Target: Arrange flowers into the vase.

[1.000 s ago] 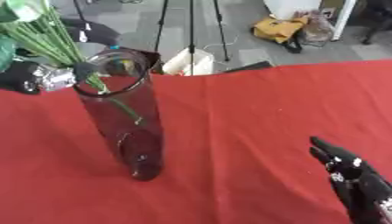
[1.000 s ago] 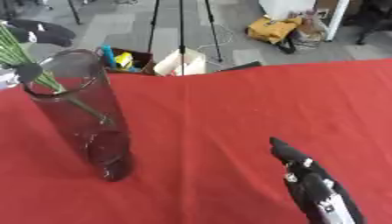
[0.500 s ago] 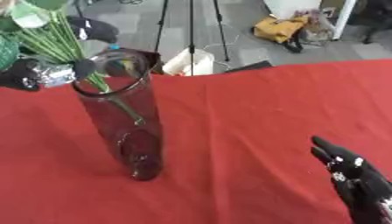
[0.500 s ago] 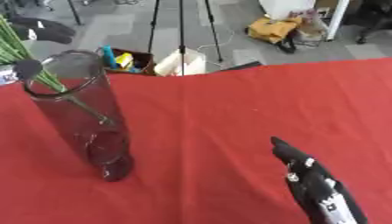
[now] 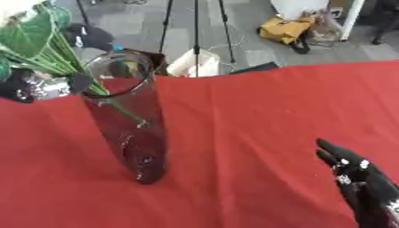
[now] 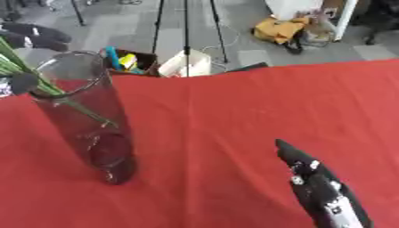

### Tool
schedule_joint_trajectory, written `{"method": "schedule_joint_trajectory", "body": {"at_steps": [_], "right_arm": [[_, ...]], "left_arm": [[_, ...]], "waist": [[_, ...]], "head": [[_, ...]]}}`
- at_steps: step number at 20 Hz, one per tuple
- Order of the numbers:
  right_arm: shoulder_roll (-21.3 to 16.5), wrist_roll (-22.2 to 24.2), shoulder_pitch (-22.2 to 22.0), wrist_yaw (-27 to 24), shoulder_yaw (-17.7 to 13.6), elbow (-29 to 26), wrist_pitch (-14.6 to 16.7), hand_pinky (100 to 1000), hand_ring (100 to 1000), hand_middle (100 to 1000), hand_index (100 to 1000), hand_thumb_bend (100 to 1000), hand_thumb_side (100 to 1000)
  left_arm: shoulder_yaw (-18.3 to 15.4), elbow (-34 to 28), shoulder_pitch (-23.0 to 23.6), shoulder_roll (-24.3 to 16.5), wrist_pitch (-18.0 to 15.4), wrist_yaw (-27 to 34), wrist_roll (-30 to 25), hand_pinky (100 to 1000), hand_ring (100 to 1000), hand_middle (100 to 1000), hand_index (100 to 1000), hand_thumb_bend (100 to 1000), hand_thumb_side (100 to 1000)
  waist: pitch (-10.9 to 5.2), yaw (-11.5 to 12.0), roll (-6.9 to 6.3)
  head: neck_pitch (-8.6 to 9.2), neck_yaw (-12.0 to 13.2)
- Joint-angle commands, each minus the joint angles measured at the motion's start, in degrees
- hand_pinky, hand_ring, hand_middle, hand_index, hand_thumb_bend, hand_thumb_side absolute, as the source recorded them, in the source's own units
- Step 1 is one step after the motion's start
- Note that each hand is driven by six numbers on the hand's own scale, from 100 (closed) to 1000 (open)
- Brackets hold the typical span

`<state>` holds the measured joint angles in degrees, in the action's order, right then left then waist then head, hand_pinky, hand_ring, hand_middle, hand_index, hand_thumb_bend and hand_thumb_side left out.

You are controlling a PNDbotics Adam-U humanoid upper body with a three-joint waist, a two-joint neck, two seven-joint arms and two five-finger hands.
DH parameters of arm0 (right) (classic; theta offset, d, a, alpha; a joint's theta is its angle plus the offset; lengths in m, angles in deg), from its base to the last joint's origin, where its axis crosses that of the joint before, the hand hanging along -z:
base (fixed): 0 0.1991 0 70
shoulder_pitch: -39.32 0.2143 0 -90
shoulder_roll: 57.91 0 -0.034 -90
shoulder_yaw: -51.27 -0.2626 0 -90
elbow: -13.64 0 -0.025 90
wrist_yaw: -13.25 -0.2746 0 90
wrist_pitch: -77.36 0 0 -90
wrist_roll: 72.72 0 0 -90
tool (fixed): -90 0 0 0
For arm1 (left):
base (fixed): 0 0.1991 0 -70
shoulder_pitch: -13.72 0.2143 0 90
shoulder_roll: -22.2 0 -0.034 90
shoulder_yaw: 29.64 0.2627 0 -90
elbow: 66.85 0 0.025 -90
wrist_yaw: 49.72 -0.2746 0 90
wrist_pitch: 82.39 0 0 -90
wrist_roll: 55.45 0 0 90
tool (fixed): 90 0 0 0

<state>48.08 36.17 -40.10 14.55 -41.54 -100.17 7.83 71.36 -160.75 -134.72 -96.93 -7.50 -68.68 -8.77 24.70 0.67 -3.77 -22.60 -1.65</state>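
A tall clear glass vase stands on the red table at the left. Green flower stems with leaves lean over its rim from the upper left, and their lower ends reach down inside the glass. My left hand, black and silver, is open at the stems just left of the vase's mouth. My right hand rests open near the lower right corner with its fingers pointing up, holding nothing. The flower heads are cut off by the upper left edge.
Beyond the table's far edge lies a grey floor with a black tripod, a white bag, a yellow bag and a box of coloured items. Bare red cloth stretches between the vase and my right hand.
The stems and my left hand have barely moved at the vase's mouth. My right hand has stayed where it was.
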Motion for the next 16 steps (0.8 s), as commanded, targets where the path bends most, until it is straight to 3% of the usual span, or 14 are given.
{"method": "schedule_joint_trajectory", "body": {"at_steps": [1, 16], "right_arm": [[-0.9, 0.0, 0.3, -0.4, -0.2, -0.8, -0.3, 996, 1000, 100, 896, 100, 1000], [-1.0, -0.1, 0.1, -1.1, -0.4, -0.8, -0.4, 996, 1000, 100, 896, 100, 1000]], "left_arm": [[-1.6, -1.3, -0.3, -2.9, -0.7, -0.2, -1.0, 1000, 1000, 1000, 1000, 226, 1000], [-3.6, -2.0, 2.2, -4.8, 0.0, 1.6, -0.6, 1000, 1000, 1000, 1000, 220, 1000]], "waist": [[-1.73, 0.2, 0.05], [-1.96, 0.5, 0.28]], "head": [[0.30, -0.2], [-0.26, -0.6]]}}
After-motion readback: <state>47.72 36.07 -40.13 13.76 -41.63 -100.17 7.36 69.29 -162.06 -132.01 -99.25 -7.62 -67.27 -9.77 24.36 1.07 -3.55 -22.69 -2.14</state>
